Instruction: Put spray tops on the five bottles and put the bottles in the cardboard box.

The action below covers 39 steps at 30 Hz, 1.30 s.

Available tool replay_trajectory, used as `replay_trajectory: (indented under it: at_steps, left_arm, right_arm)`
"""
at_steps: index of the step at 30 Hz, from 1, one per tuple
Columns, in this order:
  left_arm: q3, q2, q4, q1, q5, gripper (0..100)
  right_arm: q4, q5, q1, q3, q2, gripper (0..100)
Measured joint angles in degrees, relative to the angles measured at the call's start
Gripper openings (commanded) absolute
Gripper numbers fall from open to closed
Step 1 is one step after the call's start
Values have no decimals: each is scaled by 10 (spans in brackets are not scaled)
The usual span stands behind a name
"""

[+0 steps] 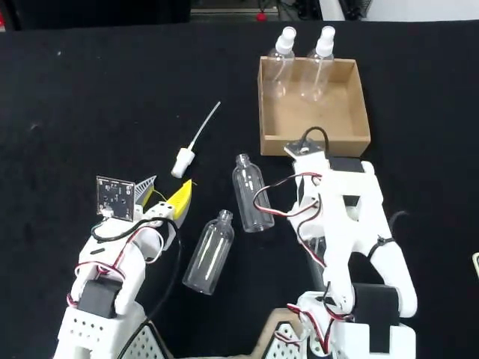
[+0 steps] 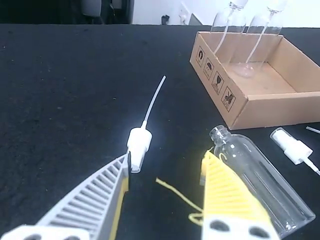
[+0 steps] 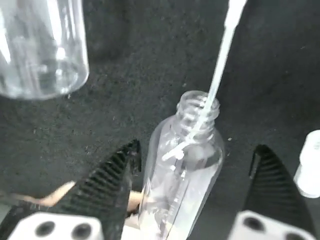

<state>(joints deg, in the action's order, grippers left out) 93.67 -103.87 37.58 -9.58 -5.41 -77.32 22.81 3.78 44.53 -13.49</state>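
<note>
Spray top (image 1: 182,160) flat on counter (image 1: 90,90), thin white tube pointing diagonally away from arms; left gripper (image 2: 166,159) spread, right gripper (image 3: 197,149) spread astride clear bottle (image 3: 180,170).

blurred bottle (image 3: 40,45): cut by edge | spray top (image 3: 311,165): cut by edge | lying bottle (image 2: 265,175): partly behind left pincer (image 2: 167,160)

We can read no words or numbers anywhere in these views. The only signs are on the box (image 2: 272,107): in the left wrist view, one outer side wall carries four small black pictograms (image 2: 218,81), printed side by side in a row along the cardboard from the far corner toward the near one. They look to us like handling marks, but they are too small and too slanted for us to tell what each one shows.
</note>
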Motion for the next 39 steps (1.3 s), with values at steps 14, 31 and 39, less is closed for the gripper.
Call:
replay_trajectory:
  at_steps: [14, 31, 39]
  left_arm:
    - [19, 0, -27, -2, 0, 230]
    - [19, 0, -27, -2, 0, 230]
    - [19, 0, -27, -2, 0, 230]
  right_arm:
    - [42, 8, 0, 44, 0, 267]
    - [96, 7, 0, 25, 0, 128]
    - [67, 7, 0, 25, -98, 129]
